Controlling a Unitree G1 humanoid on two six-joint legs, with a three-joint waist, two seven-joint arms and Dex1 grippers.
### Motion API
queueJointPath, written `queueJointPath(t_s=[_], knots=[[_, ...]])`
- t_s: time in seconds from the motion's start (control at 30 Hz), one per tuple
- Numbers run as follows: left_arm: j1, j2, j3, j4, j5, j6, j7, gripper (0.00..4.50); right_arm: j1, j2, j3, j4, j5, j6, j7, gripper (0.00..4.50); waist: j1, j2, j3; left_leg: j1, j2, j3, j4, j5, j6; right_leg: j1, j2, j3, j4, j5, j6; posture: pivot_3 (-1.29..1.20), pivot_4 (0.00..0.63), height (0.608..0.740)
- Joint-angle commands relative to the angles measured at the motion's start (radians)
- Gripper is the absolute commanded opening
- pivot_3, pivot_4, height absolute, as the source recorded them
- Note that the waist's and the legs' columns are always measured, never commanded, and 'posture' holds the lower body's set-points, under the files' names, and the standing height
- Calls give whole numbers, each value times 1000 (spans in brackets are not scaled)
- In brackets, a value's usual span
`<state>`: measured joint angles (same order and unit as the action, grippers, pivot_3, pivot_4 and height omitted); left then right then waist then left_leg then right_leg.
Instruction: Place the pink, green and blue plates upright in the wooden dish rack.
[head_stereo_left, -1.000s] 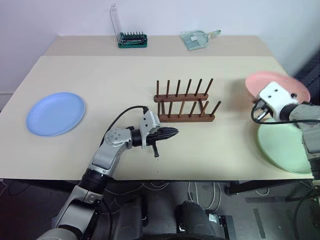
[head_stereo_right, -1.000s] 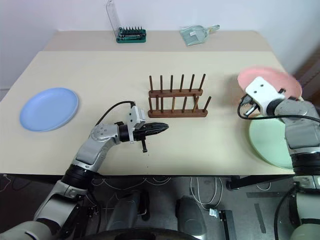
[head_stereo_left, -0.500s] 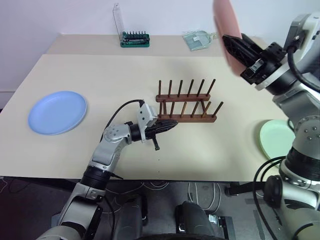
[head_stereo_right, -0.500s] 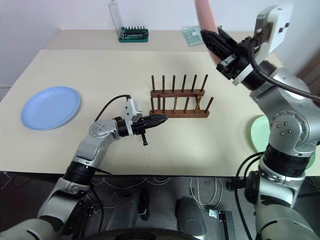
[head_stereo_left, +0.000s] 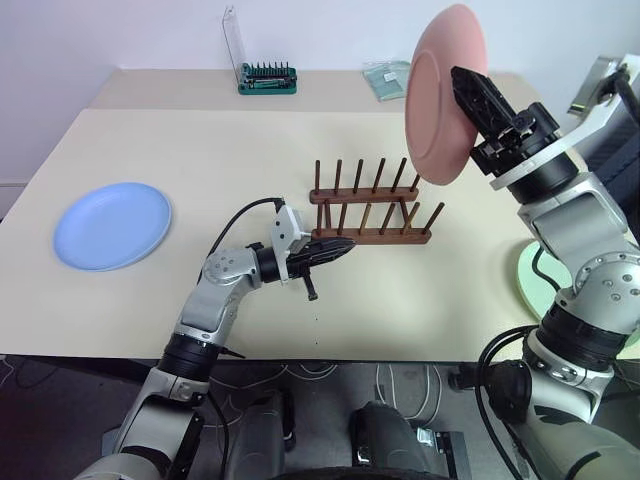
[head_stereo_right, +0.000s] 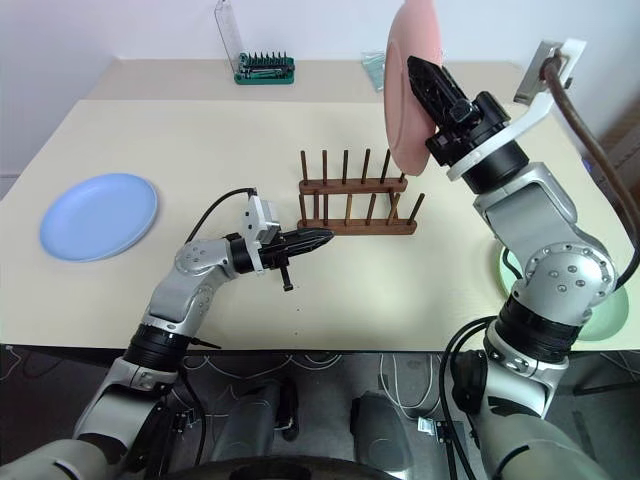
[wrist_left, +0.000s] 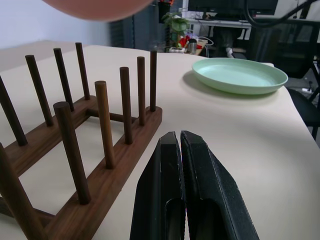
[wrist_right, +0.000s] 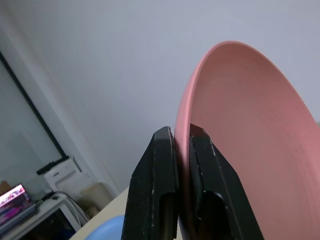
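Pinched shut and holding nothing, the left gripper (head_stereo_left: 345, 245) reaches level toward the right, low over the table (head_stereo_left: 200, 150), with its tip just beside the near rail of the wooden dish rack (head_stereo_left: 372, 210); whether it touches the rail I cannot tell. Its forearm comes up from the table's near edge, the elbow bent.

That rack stands mid-table with no plates in it, its two rails running left to right and its pegs upright.

Above the rack's right end, the right gripper (head_stereo_right: 418, 72) is raised on a lifted, bent arm, pointing up and to the left. Its two fingers are clamped on the rim of the pink plate (head_stereo_left: 440, 90), which stands on edge in the air, its hollow face toward the arm.

Flat on the table lie the green plate (wrist_left: 240, 75), near the right edge, and the blue plate (head_stereo_left: 112, 225), far left.
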<state>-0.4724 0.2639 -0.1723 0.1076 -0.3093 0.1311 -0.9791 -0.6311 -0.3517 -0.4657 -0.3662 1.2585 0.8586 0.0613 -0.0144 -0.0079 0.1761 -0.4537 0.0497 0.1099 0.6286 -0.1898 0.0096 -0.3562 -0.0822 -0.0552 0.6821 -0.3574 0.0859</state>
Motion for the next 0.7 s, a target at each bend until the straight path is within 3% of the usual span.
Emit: queueJointPath(t_s=[0.03, 0.7], knots=[[1, 5, 19, -33, -26, 2, -5, 88, 8, -1, 2, -5, 42, -36, -11, 102, 0, 0, 0, 0, 0, 0, 0, 0, 0, 0, 0, 0, 0, 0, 0, 0, 150, 732], [10, 19, 15, -54, -42, 20, -4, 88, 58, -6, 1, 127, 79, -107, -24, 102, -1, 0, 0, 0, 0, 0, -1, 0, 0, -1, 0, 0, 0, 0, 0, 0, 150, 732]])
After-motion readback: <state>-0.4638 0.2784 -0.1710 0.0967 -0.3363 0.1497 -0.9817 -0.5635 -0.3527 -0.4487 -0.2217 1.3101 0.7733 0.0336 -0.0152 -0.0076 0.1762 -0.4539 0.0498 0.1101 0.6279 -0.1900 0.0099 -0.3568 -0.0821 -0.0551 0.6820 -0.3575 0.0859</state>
